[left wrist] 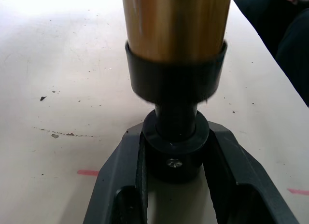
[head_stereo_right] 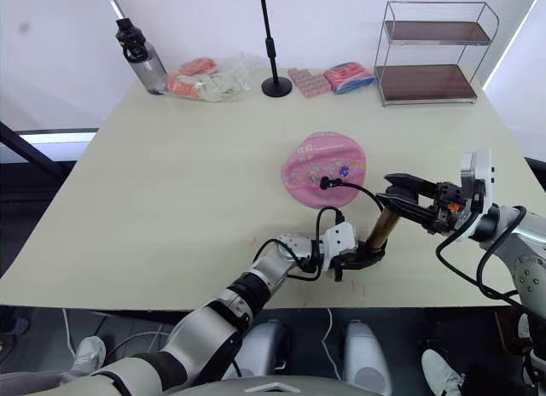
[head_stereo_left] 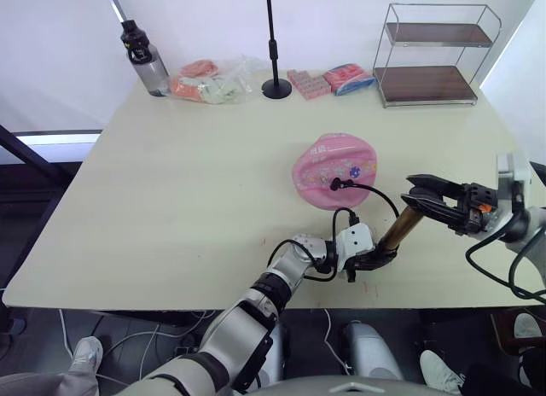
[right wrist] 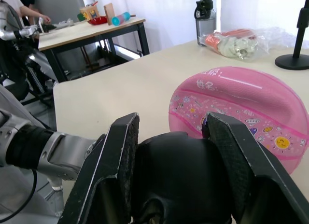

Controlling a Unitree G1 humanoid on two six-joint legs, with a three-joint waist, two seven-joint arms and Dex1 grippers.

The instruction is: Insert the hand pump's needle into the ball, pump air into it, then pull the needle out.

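The pink ball (head_stereo_left: 334, 167) lies flattish near the table's middle. The hand pump (head_stereo_left: 398, 229) stands tilted at the front edge, its bronze cylinder (left wrist: 175, 21) leaning away from the ball. My left gripper (head_stereo_left: 373, 261) is shut on the pump's black foot (left wrist: 175, 151). My right gripper (head_stereo_left: 421, 196) is shut on the black T-handle (right wrist: 171, 173) at the pump's top. The thin black hose (head_stereo_left: 375, 195) loops from the pump to the ball's near side, where its end (head_stereo_left: 334, 184) touches the skin. Whether the needle is inside cannot be told.
Along the far edge stand a water bottle (head_stereo_left: 145, 61), a plastic bag of items (head_stereo_left: 209, 82), a tall black stand (head_stereo_left: 275, 46), pink packets (head_stereo_left: 309, 84) and a wire shelf (head_stereo_left: 435, 55). The table's front edge (head_stereo_left: 171, 304) is close to the pump.
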